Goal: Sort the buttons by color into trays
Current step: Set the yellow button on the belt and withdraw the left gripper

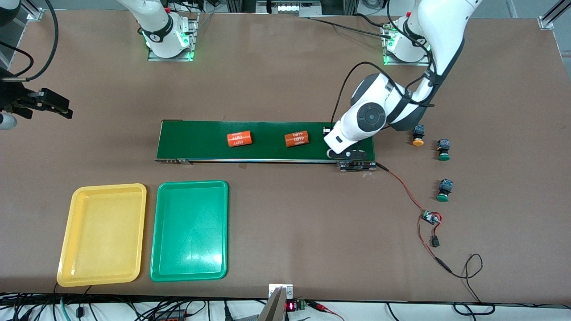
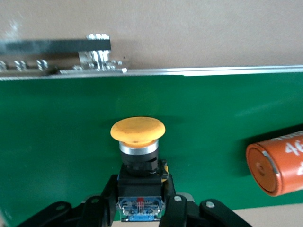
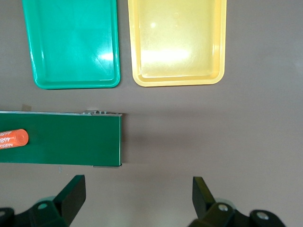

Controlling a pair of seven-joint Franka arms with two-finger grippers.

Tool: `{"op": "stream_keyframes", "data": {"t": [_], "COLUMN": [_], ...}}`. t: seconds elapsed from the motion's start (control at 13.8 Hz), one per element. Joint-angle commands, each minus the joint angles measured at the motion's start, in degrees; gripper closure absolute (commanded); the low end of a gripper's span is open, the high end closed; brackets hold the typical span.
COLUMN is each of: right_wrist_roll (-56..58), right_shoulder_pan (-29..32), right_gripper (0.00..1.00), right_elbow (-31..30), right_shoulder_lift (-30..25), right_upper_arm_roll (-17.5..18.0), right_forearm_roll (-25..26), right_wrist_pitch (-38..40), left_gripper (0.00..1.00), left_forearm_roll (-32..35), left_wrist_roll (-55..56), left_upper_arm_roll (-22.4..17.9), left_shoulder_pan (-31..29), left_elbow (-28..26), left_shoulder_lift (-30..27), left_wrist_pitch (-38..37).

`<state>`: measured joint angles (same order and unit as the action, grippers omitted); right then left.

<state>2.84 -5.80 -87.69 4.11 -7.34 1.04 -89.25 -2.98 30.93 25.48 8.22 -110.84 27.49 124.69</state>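
Your colours: yellow tray [image 1: 102,235], green tray [image 1: 189,231], dark-green belt [image 1: 200,140], white-printed orange cylinders [image 1: 239,138], yellow-orange-capped button [image 2: 138,130].

White rounded arm links [image 1: 439,26], grey circular joint cap [image 1: 371,117], black cable strapped alongside, green-lit bases [image 1: 169,44]

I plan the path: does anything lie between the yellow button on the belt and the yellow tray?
Yes. Two orange cylinders lie on the belt between the yellow button and the right arm's end; the green tray adjoins the yellow tray.
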Motion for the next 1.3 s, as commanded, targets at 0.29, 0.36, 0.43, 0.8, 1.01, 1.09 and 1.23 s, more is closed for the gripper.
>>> {"op": "stream_keyframes", "data": {"t": [0.29, 0.36, 0.43, 0.8, 1.01, 1.09, 1.23], "right_wrist_roll": [0.1, -0.3, -0.3, 0.5, 0.4, 0.4, 0.6], "right_shoulder_pan": [0.3, 0.3, 0.4, 0.4, 0.0, 0.0, 0.1], "right_gripper": [0.0, 0.0, 0.0, 0.0, 0.0, 0.0, 0.0], "right_elbow": [0.3, 0.3, 0.4, 0.8, 0.8, 0.8, 0.8], "right_shoulder_lift": [-0.1, 0.0, 0.0, -0.1, -0.1, -0.1, -0.1], "right_upper_arm_roll": [0.1, 0.1, 0.1, -0.1, 0.1, 0.1, 0.1], "right_forearm_roll": [-0.8, -0.8, -0.8, -0.7, -0.7, -0.7, -0.7], "right_wrist_pitch": [0.6, 0.6, 0.5, 0.6, 0.5, 0.4, 0.5], "left_gripper": [0.0, 0.0, 0.0, 0.0, 0.0, 0.0, 0.0], "left_forearm_roll": [0.0, 0.3, 0.3, 1.7, 2.2, 3.1, 5.8], "left_wrist_roll": [1.5, 1.5, 1.4, -7.2, -19.0, -21.4, -23.9], "left_upper_arm_roll": [-0.9, -2.4, -4.9, -15.4, -20.0, -21.0, -21.1], "left_shoulder_pan": [-2.2, -2.4, -2.4, -3.3, -3.7, -3.7, -4.3], "left_elbow": [5.4, 8.2, 10.0, 9.2, 6.3, 4.2, 0.6], "left_shoulder_lift": [-4.4, -4.4, -4.2, -4.1, -4.1, -4.4, -5.8], "left_wrist_pitch": [-11.4, -16.5, -20.6, -25.8, -25.7, -25.4, -24.8]}}
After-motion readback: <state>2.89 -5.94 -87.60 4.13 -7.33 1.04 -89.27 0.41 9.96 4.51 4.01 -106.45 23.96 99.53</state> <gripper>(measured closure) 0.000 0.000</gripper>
